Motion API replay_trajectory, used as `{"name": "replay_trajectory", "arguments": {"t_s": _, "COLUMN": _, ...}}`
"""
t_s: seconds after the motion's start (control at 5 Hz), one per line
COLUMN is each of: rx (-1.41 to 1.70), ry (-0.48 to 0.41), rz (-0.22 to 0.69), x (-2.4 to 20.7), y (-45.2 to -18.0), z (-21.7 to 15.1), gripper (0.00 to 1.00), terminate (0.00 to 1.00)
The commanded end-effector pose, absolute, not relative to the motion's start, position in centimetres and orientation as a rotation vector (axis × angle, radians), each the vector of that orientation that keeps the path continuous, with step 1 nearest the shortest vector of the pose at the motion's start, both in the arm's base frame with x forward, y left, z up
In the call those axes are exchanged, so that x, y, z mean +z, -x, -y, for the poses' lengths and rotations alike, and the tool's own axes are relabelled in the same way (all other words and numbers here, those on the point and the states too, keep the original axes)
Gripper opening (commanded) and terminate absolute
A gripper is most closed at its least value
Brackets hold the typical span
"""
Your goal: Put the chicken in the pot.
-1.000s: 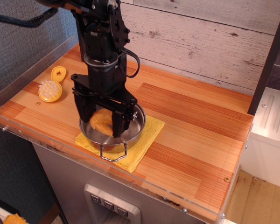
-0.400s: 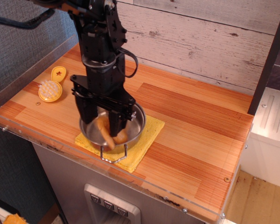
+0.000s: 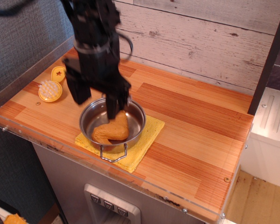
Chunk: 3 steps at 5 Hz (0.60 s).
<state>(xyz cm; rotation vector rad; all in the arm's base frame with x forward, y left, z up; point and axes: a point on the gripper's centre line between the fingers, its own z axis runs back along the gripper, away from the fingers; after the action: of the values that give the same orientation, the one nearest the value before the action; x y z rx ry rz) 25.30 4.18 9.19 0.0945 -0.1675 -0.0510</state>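
The black gripper [image 3: 97, 103] hangs with its jaws spread wide and nothing between them. Left of it lies a yellow brush [image 3: 50, 90]. Just below it, the golden-brown bent chicken piece [image 3: 112, 132] rests inside the shiny round steel pot [image 3: 136, 111], which sits on a square yellow cloth [image 3: 149, 133].

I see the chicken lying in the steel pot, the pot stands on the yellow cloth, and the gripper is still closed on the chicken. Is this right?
Not entirely. The chicken does lie in the pot, and the pot stands on the yellow cloth. But the gripper is not closed on the chicken: its fingers are spread and raised above the pot, holding nothing. The observation.image view shows this.
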Motion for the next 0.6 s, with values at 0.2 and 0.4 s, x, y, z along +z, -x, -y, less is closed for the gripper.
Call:
{"name": "replay_trajectory", "arguments": {"t_s": 0.2, "rx": -0.024, "ry": -0.047, "rz": 0.177, "x": 10.7, "y": -25.9, "z": -6.1, "gripper": 1.00, "terminate": 0.00}}
{"name": "replay_trajectory", "arguments": {"t_s": 0.4, "rx": -0.024, "ry": -0.047, "rz": 0.177, "x": 10.7, "y": -25.9, "z": -6.1, "gripper": 1.00, "terminate": 0.00}}
